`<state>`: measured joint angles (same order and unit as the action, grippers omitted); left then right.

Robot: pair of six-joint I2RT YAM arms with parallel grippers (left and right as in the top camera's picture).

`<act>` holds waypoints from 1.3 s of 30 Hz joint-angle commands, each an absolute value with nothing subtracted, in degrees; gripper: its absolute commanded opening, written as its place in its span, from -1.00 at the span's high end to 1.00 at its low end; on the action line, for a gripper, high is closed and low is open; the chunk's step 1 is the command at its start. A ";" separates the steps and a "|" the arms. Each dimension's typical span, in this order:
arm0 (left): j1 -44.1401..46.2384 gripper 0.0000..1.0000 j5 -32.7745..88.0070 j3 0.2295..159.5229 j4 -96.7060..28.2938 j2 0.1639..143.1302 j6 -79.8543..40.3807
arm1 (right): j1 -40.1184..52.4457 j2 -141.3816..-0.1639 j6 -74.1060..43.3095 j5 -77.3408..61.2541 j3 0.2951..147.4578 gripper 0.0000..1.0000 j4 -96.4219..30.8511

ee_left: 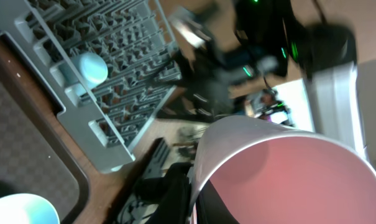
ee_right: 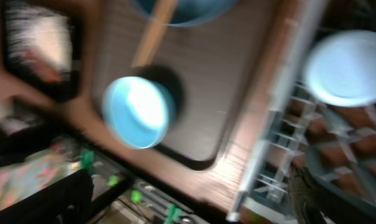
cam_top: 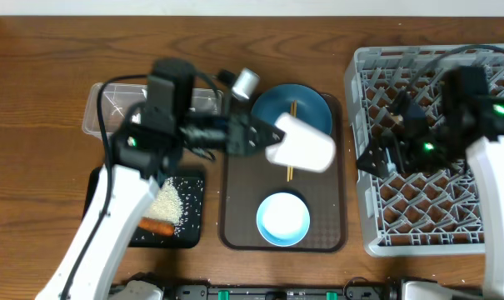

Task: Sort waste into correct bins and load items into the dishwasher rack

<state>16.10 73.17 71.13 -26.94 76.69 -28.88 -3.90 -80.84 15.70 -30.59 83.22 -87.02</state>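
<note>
The left claw (cam_top: 266, 136) is pinching the pinkish cup (cam_top: 301, 143), holding it on its side in mid-frame above the brown tray (cam_top: 239, 192), over the plate (cam_top: 289, 108) and chopsticks (cam_top: 289, 173). The right claw (cam_top: 387, 133) is hanging spread wide over the rack (cam_top: 451, 225) at the right. The bowl (cam_top: 282, 218) is sitting at the tray's lower end, and the blue cup (ee_right: 346, 67) is standing in the rack.

Brown serving tray (cam_top: 239, 200) resting at the centre of the wooden table (cam_top: 52, 50). A small silvery cylinder (cam_top: 246, 81) is part of the left arm.
</note>
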 commanded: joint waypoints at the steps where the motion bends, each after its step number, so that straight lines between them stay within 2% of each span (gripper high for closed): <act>1: 10.55 0.85 87.20 71.48 -26.65 79.20 -27.38 | -6.94 -76.07 30.11 -48.86 84.44 -0.98 -89.84; 4: 7.64 0.84 90.08 71.35 -29.23 81.58 -24.10 | -7.92 -72.95 39.44 -58.13 84.44 -0.98 -93.62; 11: 11.31 0.84 89.12 69.71 -30.79 82.08 -20.27 | -7.38 -71.35 42.17 -61.95 84.38 -0.99 -94.17; 16: 15.27 0.84 84.55 69.60 -30.76 82.08 -20.16 | -3.62 -71.37 43.86 -67.35 84.29 -0.99 -93.73; 29: 18.63 0.83 84.38 69.60 -30.55 82.08 -20.16 | 6.63 -71.42 44.88 -67.57 84.29 -0.99 -90.24; 39: 18.74 0.82 84.51 69.60 -30.57 82.08 -20.16 | 9.47 -71.99 44.86 -67.46 83.74 -0.99 -87.74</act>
<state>18.61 84.09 69.89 -30.65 82.30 -20.93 8.27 -71.64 43.99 -65.47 83.57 -88.25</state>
